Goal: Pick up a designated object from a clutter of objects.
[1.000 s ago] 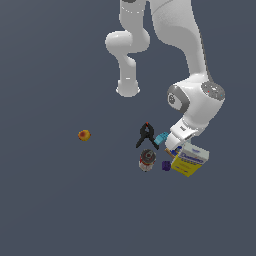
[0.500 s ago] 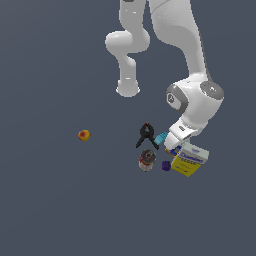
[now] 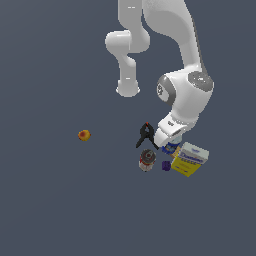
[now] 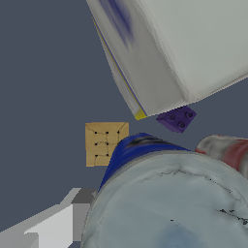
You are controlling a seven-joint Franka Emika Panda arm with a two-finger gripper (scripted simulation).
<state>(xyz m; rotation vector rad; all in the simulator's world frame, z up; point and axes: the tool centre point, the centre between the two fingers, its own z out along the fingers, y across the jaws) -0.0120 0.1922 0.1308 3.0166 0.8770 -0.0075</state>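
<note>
From my wrist camera the can's grey lid fills the near field, blue wall showing just past it, so I judge I've grasped it and am lifting it away. One finger shows pressed against the can's side; the other is out of sight, but I take the jaws to be closed on the can. Next I'd want to carry the can clear, without nudging its neighbours.

Beyond the can lie a tan block, a purple cube, the red can, and the white box over a yellow edge.

In the exterior view the can shows below the gripper, the clamp just beside it. The floor is flat dark grey; a small orange thing sits well apart.
</note>
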